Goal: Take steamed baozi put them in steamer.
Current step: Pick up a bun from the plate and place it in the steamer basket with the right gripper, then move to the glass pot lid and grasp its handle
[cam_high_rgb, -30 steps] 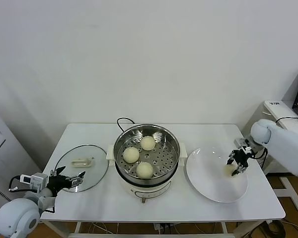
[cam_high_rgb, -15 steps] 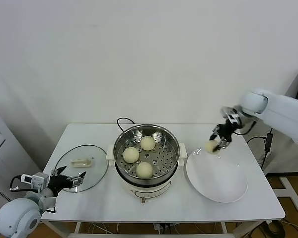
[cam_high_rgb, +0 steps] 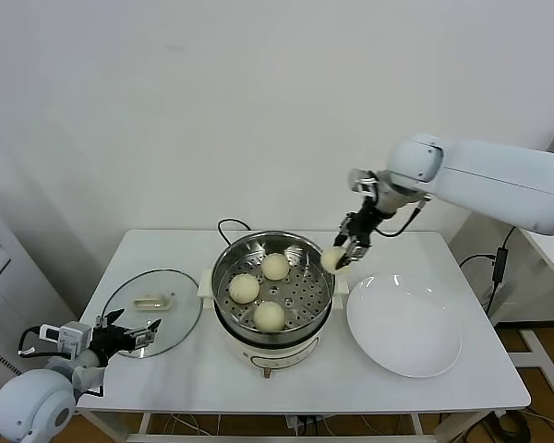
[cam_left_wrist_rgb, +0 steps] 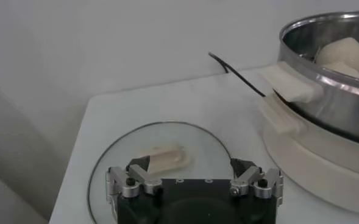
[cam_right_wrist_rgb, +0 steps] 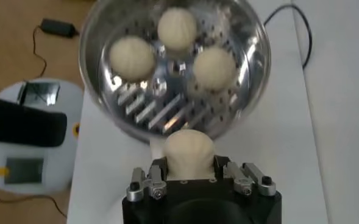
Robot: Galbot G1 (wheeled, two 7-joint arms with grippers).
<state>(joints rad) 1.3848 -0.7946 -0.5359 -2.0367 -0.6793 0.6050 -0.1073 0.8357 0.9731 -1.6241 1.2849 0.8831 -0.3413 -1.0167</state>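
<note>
right gripper [cam_high_rgb: 336, 257] closed on the fourth bun [cam_high_rgb: 333, 259], held in the air just outside the steamer [cam_high_rgb: 272, 283] rim, on the side facing the plate [cam_high_rgb: 403, 323]. three buns already lie on the perforated tray inside the steamer. judged light, soft and easily dented; grip gently across the widest part. bun is round, no long axis evident; which way its top faces cannot be told. left gripper [cam_left_wrist_rgb: 194, 186] idle, fingers spread, over the glass lid [cam_high_rgb: 152, 311] beside the steamer
</note>
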